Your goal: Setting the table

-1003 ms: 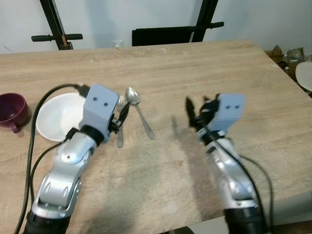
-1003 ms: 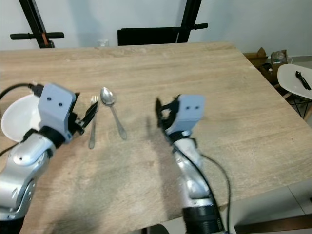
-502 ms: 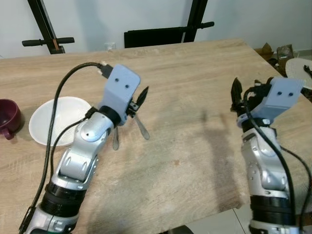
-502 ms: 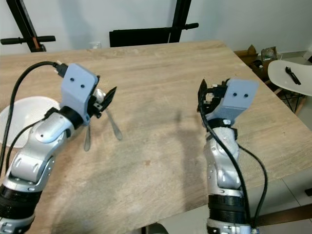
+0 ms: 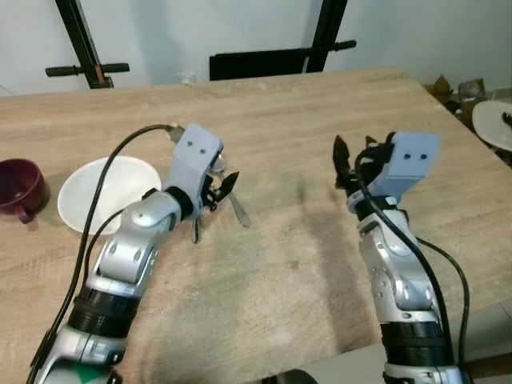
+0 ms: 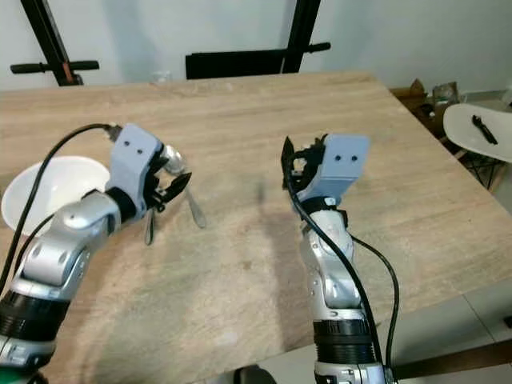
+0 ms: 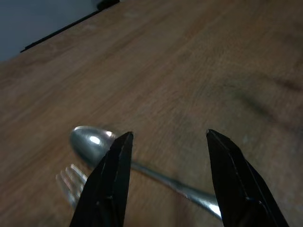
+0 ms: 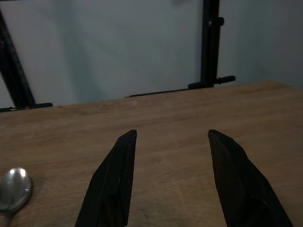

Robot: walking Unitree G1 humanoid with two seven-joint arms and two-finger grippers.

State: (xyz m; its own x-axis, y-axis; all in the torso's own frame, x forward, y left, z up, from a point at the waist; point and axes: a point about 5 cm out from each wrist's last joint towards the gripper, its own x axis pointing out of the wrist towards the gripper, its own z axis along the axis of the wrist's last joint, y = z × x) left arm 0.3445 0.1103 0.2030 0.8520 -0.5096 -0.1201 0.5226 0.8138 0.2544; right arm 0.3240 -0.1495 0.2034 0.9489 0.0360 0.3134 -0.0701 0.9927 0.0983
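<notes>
We are hovering our left claw [image 7: 165, 184] just above the spoon [image 7: 94, 142], fingers spread apart and gripping nothing. The spoon is lying flat on the tabletop [image 5: 304, 120] left of centre in the left eye view, its bowl pointing toward the far edge and its handle running back between the two fingers [image 7: 111, 179] in the left wrist view. The fork [image 7: 71, 182] is lying just beside the spoon, on the side nearer the bowl [image 5: 108, 192], tines toward the far edge. The white bowl is sitting at the left of the left eye view, and a dark red cup [image 5: 20, 184] is standing beside it at the frame's left edge. Our right claw [image 5: 356, 160] is raised above the tabletop right of centre, well apart from the cutlery, fingers spread and empty. A black frame [image 5: 320, 40] is standing behind the tabletop at the top of the picture.
</notes>
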